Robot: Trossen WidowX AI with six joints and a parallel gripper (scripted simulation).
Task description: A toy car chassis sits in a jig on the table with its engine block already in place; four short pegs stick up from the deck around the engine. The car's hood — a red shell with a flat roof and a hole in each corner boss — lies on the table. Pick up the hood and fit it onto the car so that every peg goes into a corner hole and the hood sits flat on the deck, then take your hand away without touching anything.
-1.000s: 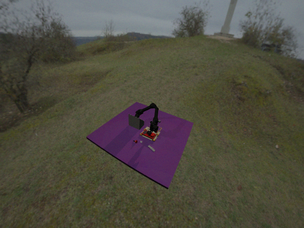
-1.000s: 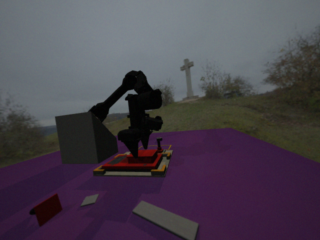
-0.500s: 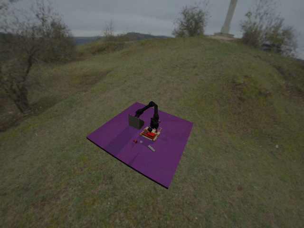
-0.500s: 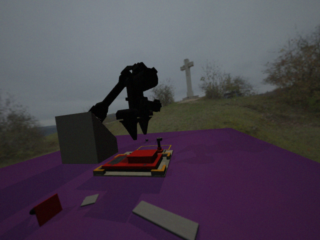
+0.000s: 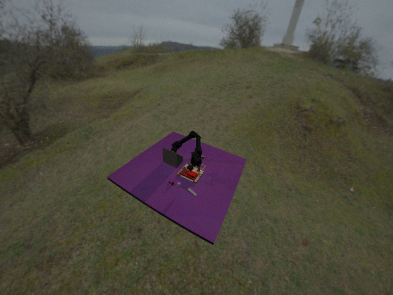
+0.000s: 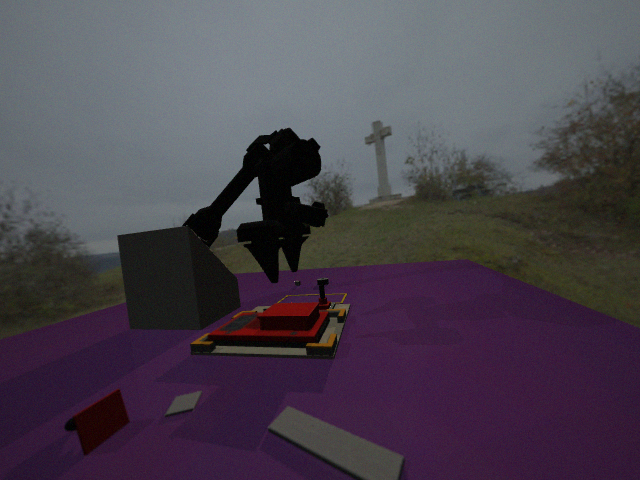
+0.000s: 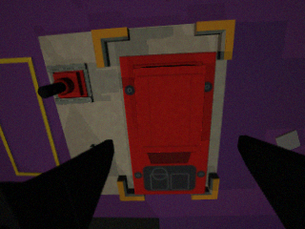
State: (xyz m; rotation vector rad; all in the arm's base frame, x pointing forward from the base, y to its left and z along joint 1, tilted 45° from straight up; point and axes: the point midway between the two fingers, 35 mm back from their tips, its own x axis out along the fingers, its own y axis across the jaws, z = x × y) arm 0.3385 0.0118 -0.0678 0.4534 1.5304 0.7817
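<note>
The red hood (image 5: 192, 174) (image 6: 289, 316) (image 7: 169, 110) sits low over the red chassis (image 6: 248, 336), and its flat roof looks about level. The chassis rests in the pale jig (image 6: 258, 350) (image 7: 78, 124) with orange corner guards. Grey round spots show near the corners in the wrist view; I cannot tell whether every peg is fully through its hole. The engine block is not visible. My gripper (image 5: 194, 168) (image 6: 284, 276) (image 7: 174, 143) is open and empty above the hood, its fingertips apart on either side and clear of it.
A red piece with a black upright stem (image 6: 323, 294) (image 7: 69, 86) stands in a socket beside the car. A yellow outline (image 7: 45, 114) lies beyond it. A grey block (image 5: 171, 157) (image 6: 155, 279) stands near the arm. A red panel (image 6: 103, 423) and two pale plates (image 6: 184, 403) (image 6: 336, 444) lie nearby.
</note>
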